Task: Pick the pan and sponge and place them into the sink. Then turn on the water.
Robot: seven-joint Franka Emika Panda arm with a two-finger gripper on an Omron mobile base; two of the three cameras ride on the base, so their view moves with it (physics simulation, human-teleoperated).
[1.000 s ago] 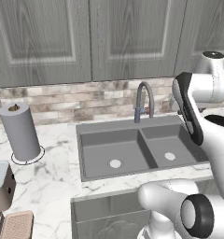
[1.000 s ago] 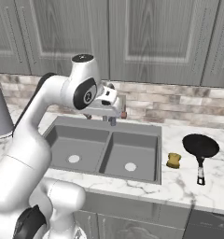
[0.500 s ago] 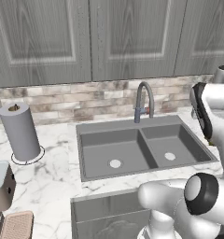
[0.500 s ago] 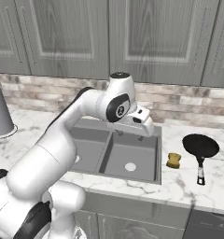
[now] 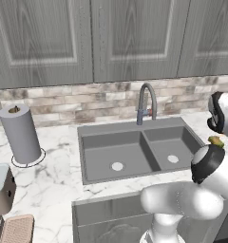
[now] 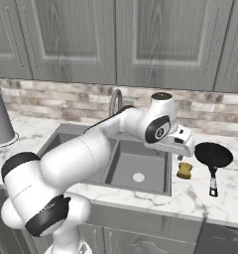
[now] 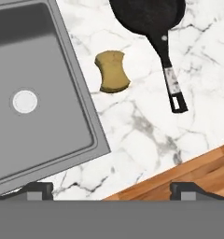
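Sink [image 6: 116, 171] serves as the landmark: a grey double basin set in a white marbled counter [image 6: 205, 196], with a pale round drain in each basin and an arched faucet [image 6: 114, 101] at its back rim. Well to the sink's left in the left base view stands a paper towel roll [image 5: 20, 134], and near the lower left corner lies a pinkish-tan pad [image 5: 17, 228]. No stream leaves the faucet spout. Just right of the sink's right rim lies the sponge [image 6: 184, 170], flat on the counter and clear of the rim; in the hand view it sits between the sink edge and the pan [image 7: 153, 21]. The pan rests further right of the sponge, apart from it, upright on its base with its dark handle pointing away from the wall toward the counter's front edge. The gripper [image 6: 183, 147] hangs above the counter at the sink's right rim, over the sponge. Its fingers [image 7: 38, 190] stand wide apart, one tip at each lower corner of the hand view, with nothing between them and touching nothing. A strip of wooden floor [image 7: 188, 177] shows past the counter's front edge.
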